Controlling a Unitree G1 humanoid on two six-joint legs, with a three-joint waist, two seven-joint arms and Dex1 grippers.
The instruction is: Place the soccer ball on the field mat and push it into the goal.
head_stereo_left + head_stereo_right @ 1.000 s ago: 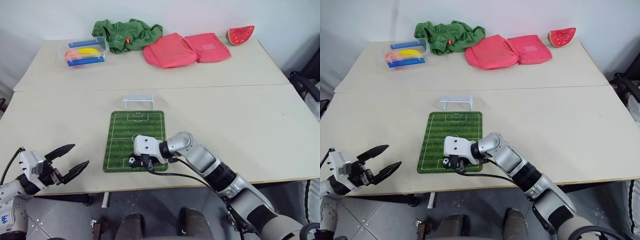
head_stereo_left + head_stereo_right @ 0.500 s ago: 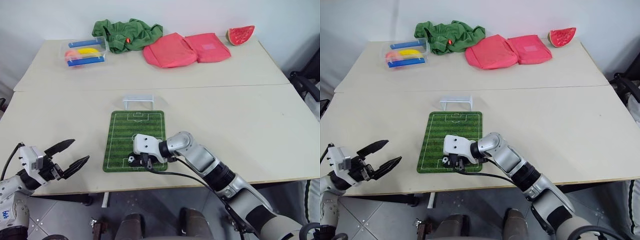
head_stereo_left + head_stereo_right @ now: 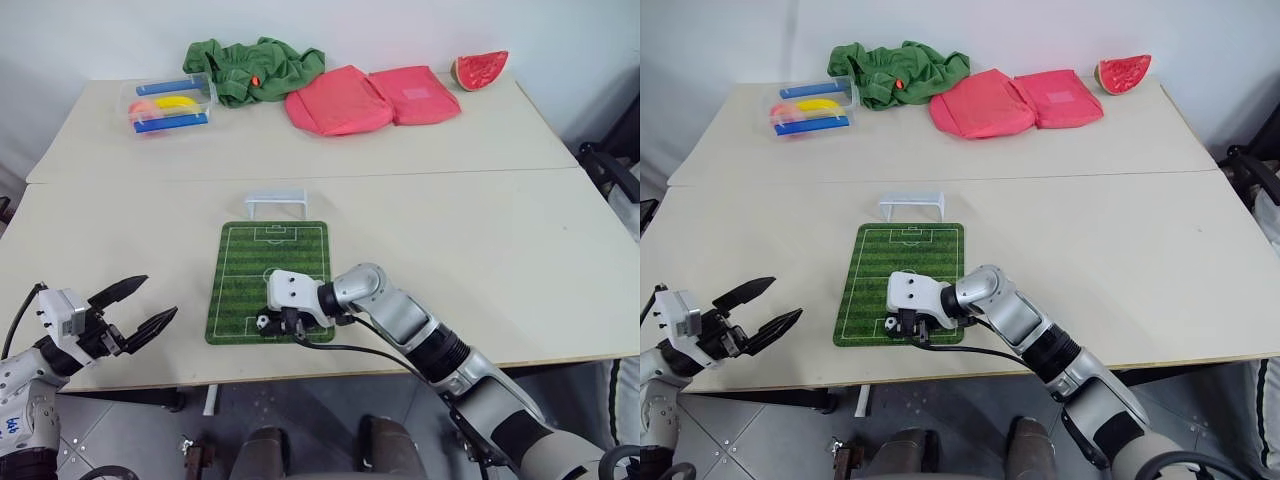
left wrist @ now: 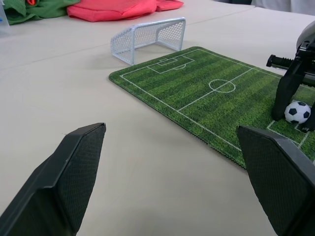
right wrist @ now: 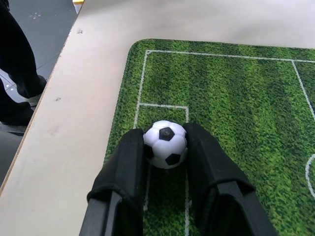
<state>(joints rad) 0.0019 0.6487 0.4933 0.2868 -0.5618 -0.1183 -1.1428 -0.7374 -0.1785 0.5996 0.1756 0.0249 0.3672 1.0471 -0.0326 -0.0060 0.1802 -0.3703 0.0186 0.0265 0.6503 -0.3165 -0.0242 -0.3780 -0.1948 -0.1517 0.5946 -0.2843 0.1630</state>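
Where green stripes meet white lines, soccer ball (image 5: 166, 144), white with black patches.

The ball (image 5: 166, 144) is white with black patches; the mat (image 3: 271, 280) is striped in light and dark green under white pitch lines, and the goal (image 3: 276, 202) is pale grey-white. Both hands (image 5: 167, 162) (image 3: 138, 311) have black fingers. On the cream bench (image 3: 500, 230) lie a green cloth (image 3: 255, 68), red cloths (image 3: 370, 97), a red watermelon slice (image 3: 480, 69) and a clear tray (image 3: 165, 104) with blue bars.

no readable text — just a small label with blue characters on the left arm
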